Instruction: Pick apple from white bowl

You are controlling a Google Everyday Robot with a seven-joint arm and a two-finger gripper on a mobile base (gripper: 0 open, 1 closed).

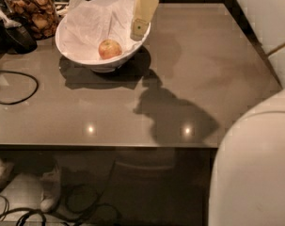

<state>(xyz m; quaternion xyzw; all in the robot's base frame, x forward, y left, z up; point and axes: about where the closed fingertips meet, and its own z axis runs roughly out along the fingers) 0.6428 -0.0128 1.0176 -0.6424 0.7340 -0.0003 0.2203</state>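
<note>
The apple [109, 48], yellow-orange with a red blush, lies in the front part of the white bowl [100, 65], on the crinkled white paper [88, 25] that lines it. The bowl stands at the back left of the brown table [193, 74]. My gripper [139, 32], cream-coloured, hangs down from the top of the view over the bowl's right rim. It is to the right of the apple and a little above it, not touching it.
A glass jar of brown snacks [32, 11] and a dark object [16, 36] stand left of the bowl. A black cable [14, 86] loops on the table's left. The table's front edge [104, 147] is near. My white body [255, 173] fills the lower right.
</note>
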